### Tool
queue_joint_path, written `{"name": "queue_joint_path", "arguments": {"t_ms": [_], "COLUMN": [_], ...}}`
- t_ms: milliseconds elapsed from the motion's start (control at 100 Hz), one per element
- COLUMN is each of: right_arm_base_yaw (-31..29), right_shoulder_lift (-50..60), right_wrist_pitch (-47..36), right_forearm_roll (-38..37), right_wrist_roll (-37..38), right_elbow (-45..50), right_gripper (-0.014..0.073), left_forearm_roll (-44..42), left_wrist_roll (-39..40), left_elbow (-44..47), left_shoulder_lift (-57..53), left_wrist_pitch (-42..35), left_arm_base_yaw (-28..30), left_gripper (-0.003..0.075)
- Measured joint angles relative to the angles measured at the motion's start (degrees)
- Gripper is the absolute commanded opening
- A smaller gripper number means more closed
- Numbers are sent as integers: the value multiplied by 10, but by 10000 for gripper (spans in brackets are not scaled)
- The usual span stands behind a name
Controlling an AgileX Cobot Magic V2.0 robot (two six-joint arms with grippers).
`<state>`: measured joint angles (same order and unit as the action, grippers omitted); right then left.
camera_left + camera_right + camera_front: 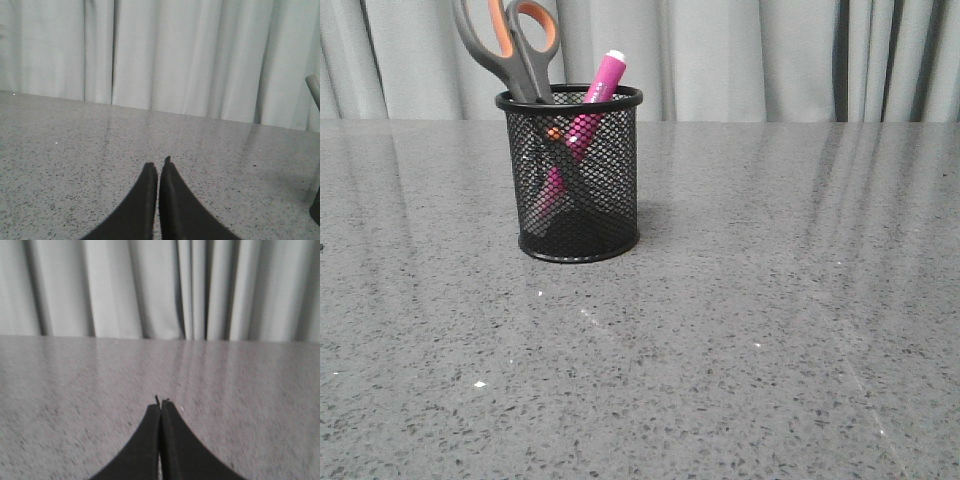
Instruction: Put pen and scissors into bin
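My left gripper (158, 167) has its fingers pressed together on nothing, above the bare table (75, 150), because there is nothing more for it to carry. The bin (572, 175) is my landmark: the scissors (510, 45) stand inside it with blades down, their handles rising over its left rim, and the pen (602, 78) leans inside just right of them, white tip above the rim (both rest against the mesh wall, so they stay upright). My right gripper (160, 402) is also closed and empty. I judge the task finished.
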<state>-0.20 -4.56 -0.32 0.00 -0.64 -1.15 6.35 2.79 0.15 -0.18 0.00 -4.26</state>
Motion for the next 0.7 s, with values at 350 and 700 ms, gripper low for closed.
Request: {"name": "queue_joint_path", "arguments": {"t_ms": [350, 700], "right_arm_base_yaw": [-4, -7], "right_shoulder_lift": [50, 51], "right_wrist_pitch": [66, 75], "right_forearm_roll": [-34, -39], "right_wrist_roll": [0, 1], "right_elbow": [17, 17], "right_gripper": [-68, -68], "left_forearm_roll": [0, 0], "left_wrist_roll": [0, 0], "left_elbow": [0, 0], "left_shoulder_lift": [0, 0], "left_wrist_pitch": [0, 0], "left_arm_base_yaw": [0, 0], "left_gripper": [-22, -22]}}
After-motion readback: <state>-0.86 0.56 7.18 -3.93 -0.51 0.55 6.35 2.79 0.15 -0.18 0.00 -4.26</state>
